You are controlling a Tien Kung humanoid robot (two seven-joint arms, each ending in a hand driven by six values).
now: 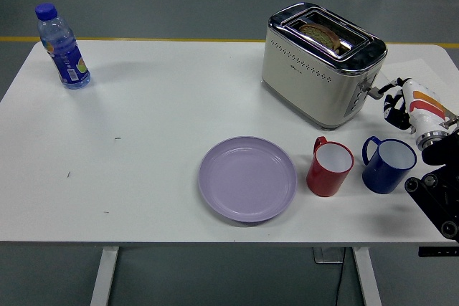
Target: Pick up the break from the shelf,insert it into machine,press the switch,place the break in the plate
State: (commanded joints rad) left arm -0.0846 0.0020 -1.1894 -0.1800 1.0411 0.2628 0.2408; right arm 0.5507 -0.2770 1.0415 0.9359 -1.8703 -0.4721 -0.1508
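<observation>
One slice of bread [320, 33] sat low in the toaster [320, 64], upper right; the right hand [395, 105], fingers curled empty, hovered beside its lever [373, 92].

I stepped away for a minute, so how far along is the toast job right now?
Done: the bread sits low in the toaster slot. In hand: the right hand is at the toaster's lever on its right end, apparently working the switch; whether its fingers touch the lever is unclear. Left: lifting the bread out and placing it on the purple plate, which holds nothing yet.
</observation>
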